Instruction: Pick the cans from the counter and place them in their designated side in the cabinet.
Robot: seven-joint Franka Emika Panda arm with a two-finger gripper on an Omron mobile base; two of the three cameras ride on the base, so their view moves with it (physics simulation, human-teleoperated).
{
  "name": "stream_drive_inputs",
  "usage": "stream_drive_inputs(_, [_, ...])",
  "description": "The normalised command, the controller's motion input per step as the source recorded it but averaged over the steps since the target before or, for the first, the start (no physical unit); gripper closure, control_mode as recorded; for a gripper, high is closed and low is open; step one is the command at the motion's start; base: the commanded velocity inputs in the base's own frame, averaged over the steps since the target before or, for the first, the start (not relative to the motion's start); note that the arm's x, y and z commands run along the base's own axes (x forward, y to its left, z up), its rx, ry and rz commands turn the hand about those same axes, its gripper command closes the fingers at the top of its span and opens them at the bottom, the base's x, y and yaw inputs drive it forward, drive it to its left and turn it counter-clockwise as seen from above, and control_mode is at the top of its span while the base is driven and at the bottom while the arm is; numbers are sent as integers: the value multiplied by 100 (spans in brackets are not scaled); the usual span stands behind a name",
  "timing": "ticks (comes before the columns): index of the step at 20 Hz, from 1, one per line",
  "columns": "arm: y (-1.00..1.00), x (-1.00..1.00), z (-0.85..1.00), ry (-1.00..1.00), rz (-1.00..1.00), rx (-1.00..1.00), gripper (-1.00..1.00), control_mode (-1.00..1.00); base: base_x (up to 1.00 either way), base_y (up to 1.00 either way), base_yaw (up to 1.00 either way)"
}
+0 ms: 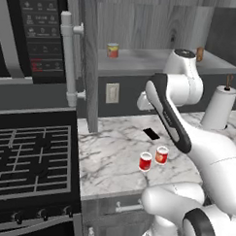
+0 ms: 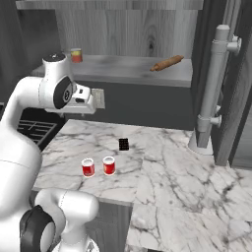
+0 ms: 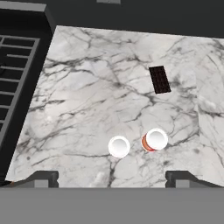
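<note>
Hand view: cans (image 3: 119, 146) upright on counter (image 3: 87, 87); end effector (image 3: 112, 178) spread wide.

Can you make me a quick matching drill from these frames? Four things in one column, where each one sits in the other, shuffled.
Things:
1. plain red can
2. banded can
3. rolling pin
4. dark chocolate bar

Places:
A. on the cabinet shelf, at the end by the upright wood panel
B. flat on the marble counter, beyond the two cans
C. on the counter, beside the orange-red can
D. lying on the cabinet shelf, at the other end from the banded can

Pairs: 1-C, 2-A, 3-D, 4-B
</note>
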Motion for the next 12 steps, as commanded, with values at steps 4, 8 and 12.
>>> stream_drive_inputs(4, [1, -26, -22, 0, -2, -2, -100, -100, 0, 0, 0])
stream_drive_inputs(8, [0, -9, -13, -1, 0, 0, -100, -100, 0, 0, 0])
stream_drive_inputs(12, [0, -11, -19, -3, 0, 0, -100, -100, 0, 0, 0])
